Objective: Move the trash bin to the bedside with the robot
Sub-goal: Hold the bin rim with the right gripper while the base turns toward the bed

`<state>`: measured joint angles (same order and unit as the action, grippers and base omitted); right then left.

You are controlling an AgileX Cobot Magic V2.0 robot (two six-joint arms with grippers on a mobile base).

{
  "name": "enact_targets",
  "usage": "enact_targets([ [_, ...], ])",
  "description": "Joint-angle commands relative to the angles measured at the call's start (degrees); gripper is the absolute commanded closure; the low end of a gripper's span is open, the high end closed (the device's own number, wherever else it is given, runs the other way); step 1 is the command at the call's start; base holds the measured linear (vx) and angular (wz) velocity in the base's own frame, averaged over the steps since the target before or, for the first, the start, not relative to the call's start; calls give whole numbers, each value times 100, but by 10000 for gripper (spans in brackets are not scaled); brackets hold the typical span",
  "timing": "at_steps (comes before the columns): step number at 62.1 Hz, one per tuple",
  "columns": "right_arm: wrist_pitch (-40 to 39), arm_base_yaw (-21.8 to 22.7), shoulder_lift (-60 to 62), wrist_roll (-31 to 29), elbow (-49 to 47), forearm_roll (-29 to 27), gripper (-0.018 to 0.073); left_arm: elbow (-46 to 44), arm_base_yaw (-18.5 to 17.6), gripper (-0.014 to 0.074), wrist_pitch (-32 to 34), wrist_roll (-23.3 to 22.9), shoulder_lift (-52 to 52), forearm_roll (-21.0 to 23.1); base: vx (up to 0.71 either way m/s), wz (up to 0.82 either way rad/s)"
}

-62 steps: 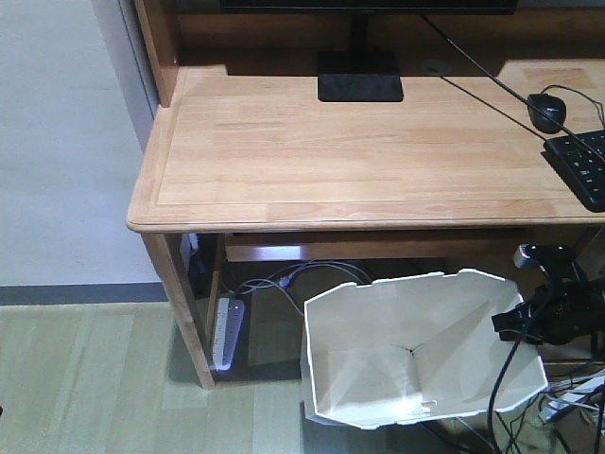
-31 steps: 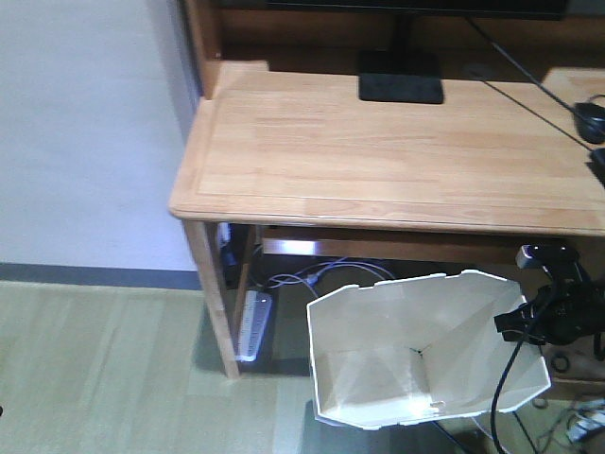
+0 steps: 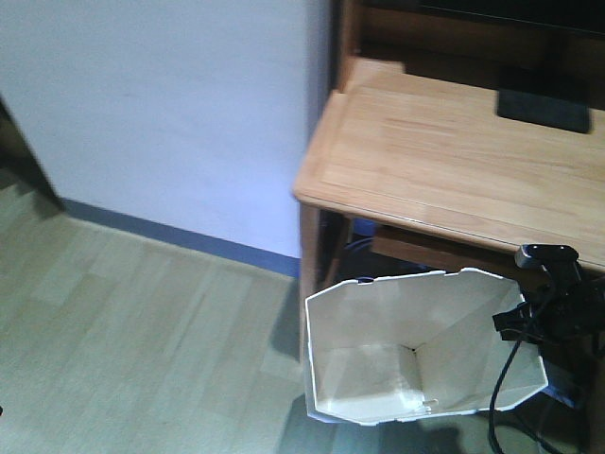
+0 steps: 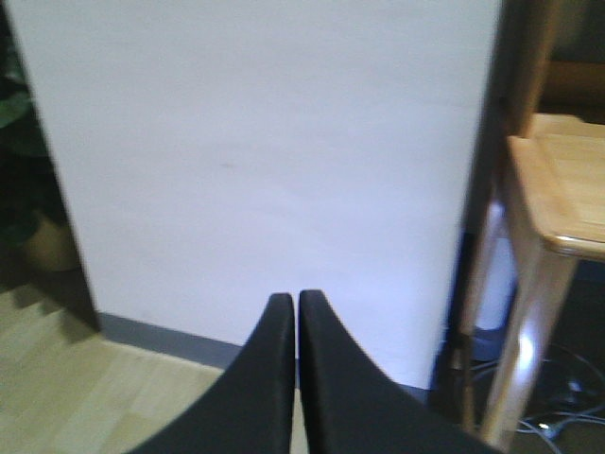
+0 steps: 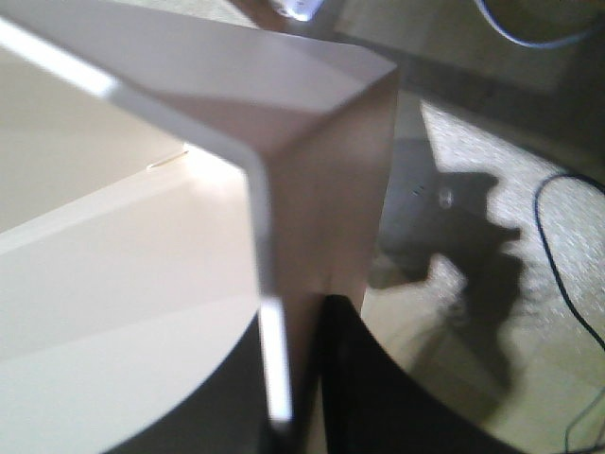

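The white faceted trash bin (image 3: 397, 350) hangs low in the front view, its cream inside open to me. My right gripper (image 3: 518, 322) is shut on the bin's right rim (image 5: 269, 274), one finger inside the wall and one outside. In the right wrist view the bin's corner fills the left half. My left gripper (image 4: 297, 301) shows only in the left wrist view, shut with nothing between its fingers, facing a white wall. The bedside is out of view.
A light wooden desk (image 3: 444, 151) with a black monitor base (image 3: 544, 109) stands right behind the bin; its leg (image 4: 529, 340) is at the right of the left wrist view. A white wall (image 3: 161, 104) and pale wood floor (image 3: 132, 340) lie to the left. A black cable (image 5: 567, 246) lies on the floor.
The whole view has swung left: the desk has slid to the right and the wall and floor have come in. The bin keeps its place in my right gripper.
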<state>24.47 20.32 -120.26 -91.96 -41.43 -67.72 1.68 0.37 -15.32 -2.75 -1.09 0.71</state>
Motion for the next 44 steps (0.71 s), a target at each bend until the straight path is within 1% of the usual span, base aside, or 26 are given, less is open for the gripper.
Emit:
enact_targets([
  [1, 993, 5, 365, 32, -71, -290, 565, 165, -15, 602, 423, -45, -57, 25, -3, 62],
  [18, 993, 5, 365, 32, -71, -290, 565, 165, -15, 602, 423, -45, -57, 25, -3, 57],
  [44, 993, 5, 365, 32, -71, -290, 565, 165, -15, 602, 423, -45, -57, 25, 2, 48],
])
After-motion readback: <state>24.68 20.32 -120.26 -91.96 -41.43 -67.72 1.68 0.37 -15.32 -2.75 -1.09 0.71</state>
